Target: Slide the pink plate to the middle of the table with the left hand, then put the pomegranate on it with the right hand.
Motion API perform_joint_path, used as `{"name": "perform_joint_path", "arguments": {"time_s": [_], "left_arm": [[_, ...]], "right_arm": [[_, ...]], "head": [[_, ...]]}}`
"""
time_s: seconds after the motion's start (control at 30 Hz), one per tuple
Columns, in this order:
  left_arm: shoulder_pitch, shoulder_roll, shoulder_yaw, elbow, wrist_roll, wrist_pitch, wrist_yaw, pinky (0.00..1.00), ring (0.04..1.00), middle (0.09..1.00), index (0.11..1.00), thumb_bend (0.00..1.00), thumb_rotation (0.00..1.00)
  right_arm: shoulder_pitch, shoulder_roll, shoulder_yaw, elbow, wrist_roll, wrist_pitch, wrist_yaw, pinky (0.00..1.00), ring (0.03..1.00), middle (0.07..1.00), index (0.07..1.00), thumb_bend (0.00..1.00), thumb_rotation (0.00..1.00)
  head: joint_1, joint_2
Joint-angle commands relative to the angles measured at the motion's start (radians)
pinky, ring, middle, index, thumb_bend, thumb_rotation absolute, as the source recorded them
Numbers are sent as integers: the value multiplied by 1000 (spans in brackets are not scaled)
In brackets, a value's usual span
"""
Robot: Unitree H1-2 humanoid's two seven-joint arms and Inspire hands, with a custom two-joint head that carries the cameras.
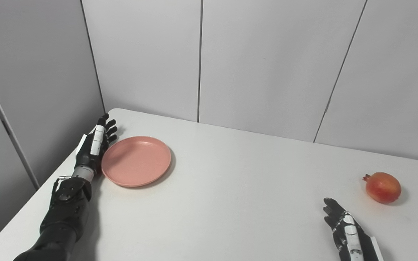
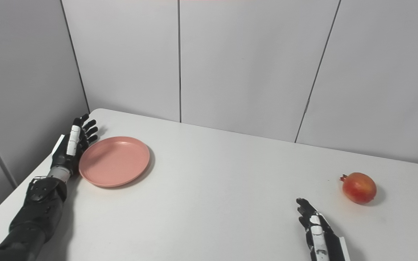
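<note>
A pink plate (image 1: pixel 135 160) lies on the white table (image 1: pixel 230 188) near its far left corner. My left hand (image 1: pixel 94 145) is open, set edge-on against the plate's left rim, fingers pointing away from me. A red pomegranate (image 1: pixel 382 187) sits on the table at the right. My right hand (image 1: pixel 345 226) is open and empty, lying near the table's front edge, below and left of the pomegranate and apart from it. The same scene shows in the right eye view, with the plate (image 2: pixel 114 161) and the pomegranate (image 2: pixel 359 188).
Grey panel walls (image 1: pixel 267 65) stand close behind the table and along its left side. The table's left edge (image 1: pixel 49 181) runs just beside my left arm.
</note>
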Motion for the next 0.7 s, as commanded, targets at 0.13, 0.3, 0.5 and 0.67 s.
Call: {"name": "perform_joint_path", "arguments": {"time_s": [0.13,0.3,0.5,0.67], "left_arm": [[-6,-4,-8,0,3,-15,-20,905,912,934,999,1000,937],[4,-11,-10,-17,-1,-11,-27,889,910,938,1000,1000,938],[31,-31,-1,-70,-28,18,-48,898,921,946,994,1000,916],[78,-58,-9,-183,-28,75,-37,867,876,925,998,1000,926]], "right_arm": [[17,-3,0,-19,4,32,3,961,931,899,766,790,852],[18,2,1,-26,5,39,1,957,926,895,758,794,840],[16,0,7,-27,-3,42,2,951,920,892,753,789,849],[15,0,8,-26,-4,48,3,944,916,887,746,804,848]], "head": [[0,6],[-7,14],[-12,18],[-16,24]]}}
